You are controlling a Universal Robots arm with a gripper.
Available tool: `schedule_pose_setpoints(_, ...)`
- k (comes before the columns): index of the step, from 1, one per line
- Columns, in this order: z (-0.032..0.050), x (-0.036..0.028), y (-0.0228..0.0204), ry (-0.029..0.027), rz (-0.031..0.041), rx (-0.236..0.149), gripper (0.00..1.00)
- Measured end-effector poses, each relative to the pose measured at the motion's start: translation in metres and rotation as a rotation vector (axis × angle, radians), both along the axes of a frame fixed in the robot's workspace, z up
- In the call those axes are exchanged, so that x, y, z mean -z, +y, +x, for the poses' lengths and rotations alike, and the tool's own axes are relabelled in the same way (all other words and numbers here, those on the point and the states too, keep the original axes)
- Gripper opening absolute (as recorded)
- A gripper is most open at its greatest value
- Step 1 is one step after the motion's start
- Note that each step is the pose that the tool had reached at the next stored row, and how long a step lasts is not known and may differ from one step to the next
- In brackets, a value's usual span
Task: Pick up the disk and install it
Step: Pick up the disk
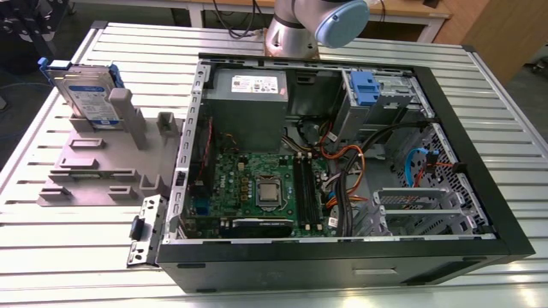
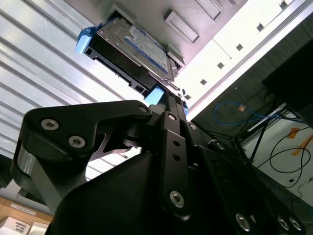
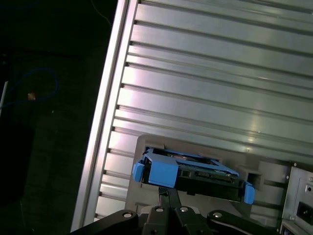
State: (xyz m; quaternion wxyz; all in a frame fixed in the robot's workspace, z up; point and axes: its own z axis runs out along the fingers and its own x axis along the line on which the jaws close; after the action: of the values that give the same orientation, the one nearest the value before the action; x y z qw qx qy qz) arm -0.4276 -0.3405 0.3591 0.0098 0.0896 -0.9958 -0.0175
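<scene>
Gripper (image 3: pixel 166 193): black, closest to the lens in both wrist views, pointing towards the disk.
Fingers (image 2: pixel 175 147): pressed together, with nothing between them.
Disk (image 3: pixel 195 174): just past the fingertips in both wrist views. Its dark connector edge faces the gripper in the first wrist view, with blue frame corners at either end. In the second wrist view (image 2: pixel 139 49) the white-and-blue label shows. Whether the fingertips touch it cannot be told.
Disk's place: in the exterior view the disk (image 1: pixel 86 93) stands on edge, leaning slightly, at the far end of the holder. It is outside the case, on the exterior view's left.
Holder (image 1: pixel 94 163): grey block with slots and posts, lying flat on the table and touching the case's side.
Table (image 1: pixel 68 256): ribbed aluminium, carrying the holder and the case.
Case (image 1: pixel 342 266): black, lying on its side with the interior open upwards.
Board (image 1: pixel 256 186): green, in the near half of the case.
Power supply (image 1: pixel 248 106): grey box behind the board.
Blue bracket (image 1: pixel 365 86): in the metal cage at the far corner, well apart from the disk.
Arm (image 1: pixel 299 29): silver column with a blue cap, beyond the case.
</scene>
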Motion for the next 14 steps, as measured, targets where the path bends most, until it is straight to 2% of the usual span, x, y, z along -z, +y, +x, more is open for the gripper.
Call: schedule_pose_setpoints(14,0.0,0.0,0.0,0.0,0.0,-0.028,0.11)
